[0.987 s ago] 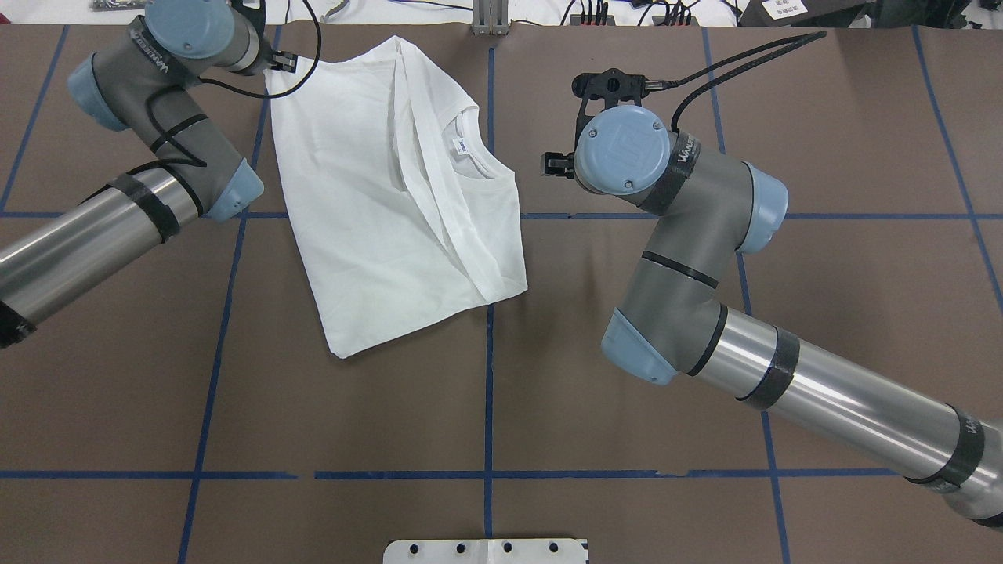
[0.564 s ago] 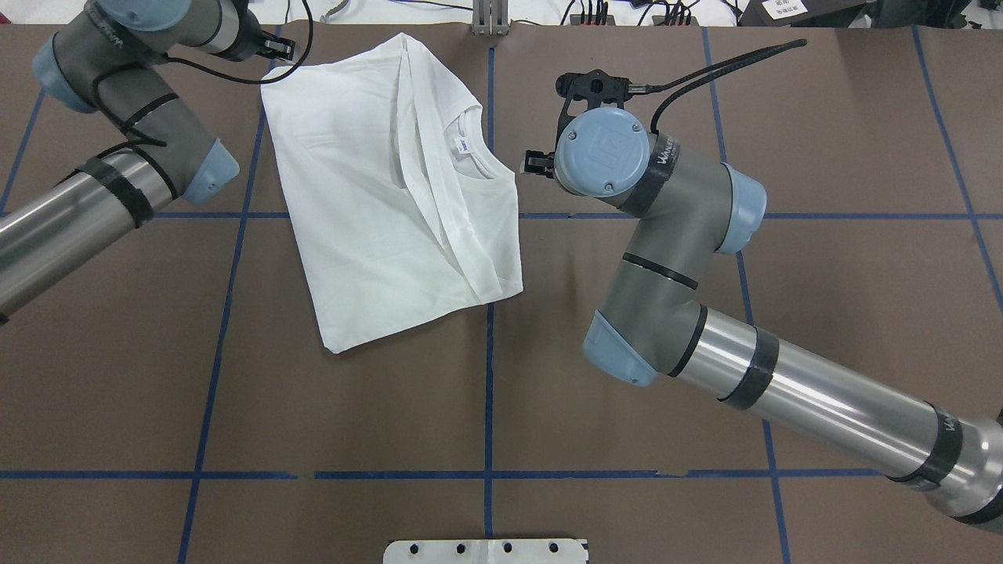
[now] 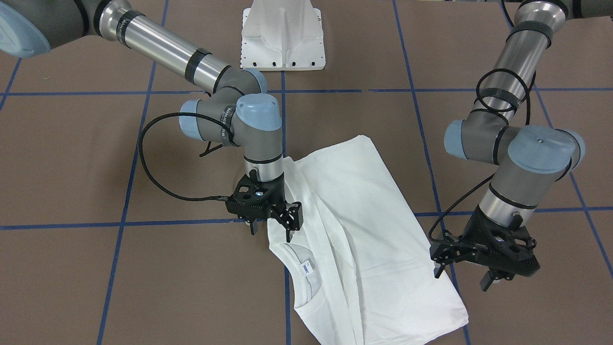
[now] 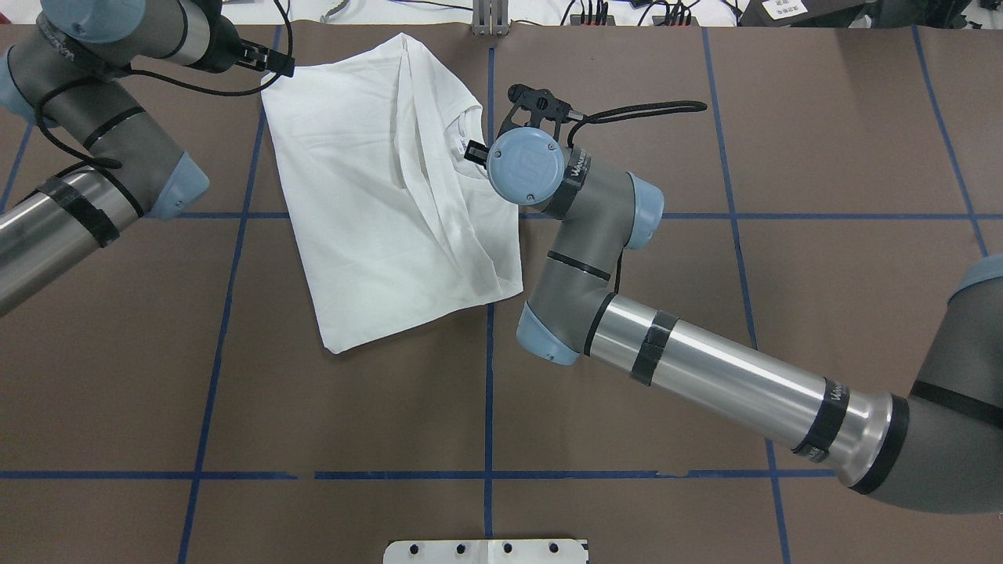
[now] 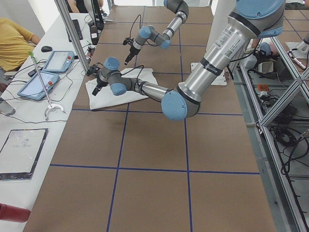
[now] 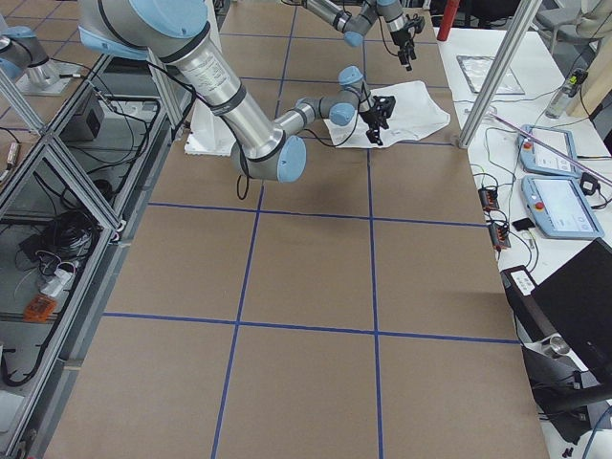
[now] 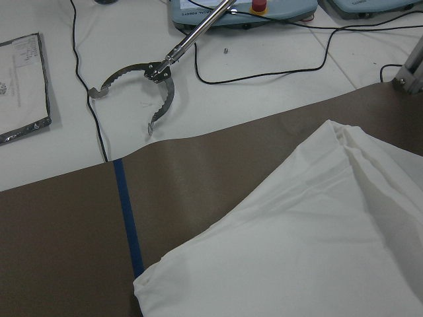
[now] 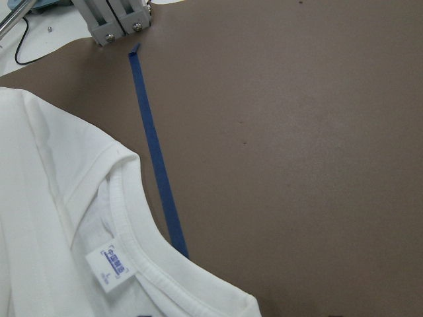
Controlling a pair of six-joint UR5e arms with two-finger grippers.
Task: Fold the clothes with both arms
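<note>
The white long-sleeved cotton T-shirt lies folded crosswise on the far half of the brown taped table. We judge further folds remain. Our black right gripper hangs open and empty over the ribbed collar. Farther off, our left gripper gapes empty beside the far corner.

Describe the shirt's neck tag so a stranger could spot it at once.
On the brown table lies a folded white shirt. Find its ribbed round collar; the tag is sewn just inside it. It is the only small square with blue print on the plain white cloth.
</note>
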